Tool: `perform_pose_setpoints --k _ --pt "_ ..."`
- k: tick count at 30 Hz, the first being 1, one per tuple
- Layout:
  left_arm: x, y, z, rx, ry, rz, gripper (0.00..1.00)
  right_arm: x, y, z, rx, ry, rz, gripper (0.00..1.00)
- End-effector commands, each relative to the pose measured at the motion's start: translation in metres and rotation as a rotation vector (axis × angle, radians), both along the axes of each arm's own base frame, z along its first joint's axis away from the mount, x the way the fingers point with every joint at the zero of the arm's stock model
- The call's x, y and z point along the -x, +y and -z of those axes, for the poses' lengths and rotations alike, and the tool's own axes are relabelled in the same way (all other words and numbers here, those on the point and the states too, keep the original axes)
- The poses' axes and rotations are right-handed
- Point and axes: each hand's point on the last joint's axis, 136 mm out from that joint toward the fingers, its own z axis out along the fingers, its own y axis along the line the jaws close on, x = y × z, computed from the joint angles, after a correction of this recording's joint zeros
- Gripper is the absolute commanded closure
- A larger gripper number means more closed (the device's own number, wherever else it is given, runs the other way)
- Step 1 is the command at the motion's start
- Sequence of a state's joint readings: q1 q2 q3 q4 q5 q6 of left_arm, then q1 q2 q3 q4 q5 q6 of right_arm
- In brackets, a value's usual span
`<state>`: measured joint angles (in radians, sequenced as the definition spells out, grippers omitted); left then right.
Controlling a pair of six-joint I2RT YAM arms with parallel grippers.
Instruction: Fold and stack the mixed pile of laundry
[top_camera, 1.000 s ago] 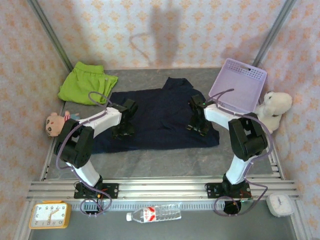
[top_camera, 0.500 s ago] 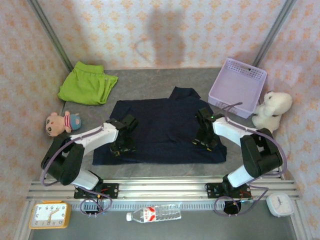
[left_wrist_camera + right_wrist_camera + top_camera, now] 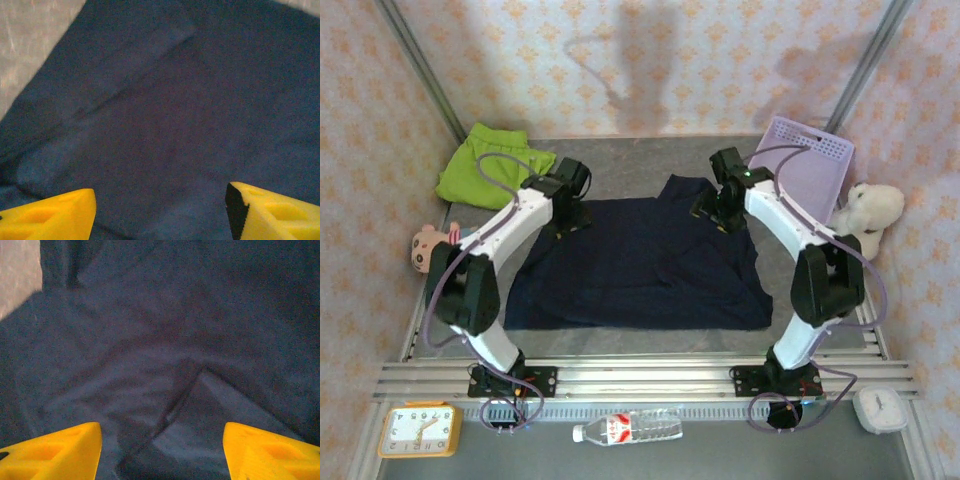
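Observation:
The dark navy garment (image 3: 640, 265) lies spread flat in the middle of the table. The lime-green garment (image 3: 490, 165) sits crumpled at the far left corner, apart from it. My left gripper (image 3: 565, 213) hovers over the navy garment's far left corner. In the left wrist view the left gripper (image 3: 160, 215) is open, its yellow fingertips (image 3: 50, 215) wide apart above smooth navy cloth (image 3: 165, 110). My right gripper (image 3: 720, 208) is over the far right part, near the collar. The right gripper (image 3: 161, 452) is open too, above a creased fold (image 3: 185, 390) of navy cloth.
A lavender basket (image 3: 802, 178) stands at the far right, with a white plush toy (image 3: 867, 212) beside it. A small doll (image 3: 425, 247) lies at the left edge. A clock (image 3: 418, 430), a bottle (image 3: 625, 430) and a timer (image 3: 880, 408) lie in front of the rail.
Both arms have swung from the near half of the navy garment out to its far edge. The garment stays spread where it lay half a second ago.

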<state>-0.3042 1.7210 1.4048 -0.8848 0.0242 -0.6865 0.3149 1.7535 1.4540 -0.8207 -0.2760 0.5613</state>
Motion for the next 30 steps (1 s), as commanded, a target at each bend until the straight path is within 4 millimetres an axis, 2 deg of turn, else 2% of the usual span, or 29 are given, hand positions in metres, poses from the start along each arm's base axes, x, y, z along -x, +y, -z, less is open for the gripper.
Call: perform_pose_setpoints --k 1,3,4,8,15,19,22,26,27,30 --pt "-0.026 0.018 0.006 -0.092 0.003 -0.039 0.32 -0.032 -0.018 0.003 0.079 -0.018 0.052 0.35" --pt "-0.044 0.021 0.012 -0.107 0.002 -0.047 0.35 -0.045 -0.022 0.002 0.082 -0.019 0.059 0.35" --pt "-0.054 0.021 0.021 -0.118 0.024 -0.042 0.37 -0.050 -0.023 0.002 0.080 -0.019 0.060 0.35" --pt "-0.081 0.021 0.039 -0.155 0.074 -0.011 0.42 -0.057 -0.024 0.003 0.074 -0.019 0.062 0.35" --pt "-0.097 0.023 0.071 -0.175 0.152 0.017 0.47 -0.055 -0.032 0.005 0.093 -0.016 0.062 0.35" --pt "-0.097 0.031 0.080 -0.198 0.178 0.014 0.61 -0.055 -0.036 0.004 0.100 -0.019 0.064 0.35" --pt "-0.096 0.035 0.081 -0.193 0.188 0.016 0.78 -0.056 -0.038 0.004 0.105 -0.019 0.065 0.35" --pt "-0.092 0.043 0.066 -0.222 0.189 0.061 0.96 -0.060 -0.041 0.003 0.114 -0.028 0.072 0.35" --pt "-0.090 0.045 0.061 -0.227 0.186 0.080 1.00 -0.063 -0.042 0.003 0.121 -0.030 0.078 0.35" --pt "-0.085 0.055 0.048 -0.247 0.206 0.161 1.00 -0.076 -0.048 0.004 0.150 -0.028 0.102 0.35"
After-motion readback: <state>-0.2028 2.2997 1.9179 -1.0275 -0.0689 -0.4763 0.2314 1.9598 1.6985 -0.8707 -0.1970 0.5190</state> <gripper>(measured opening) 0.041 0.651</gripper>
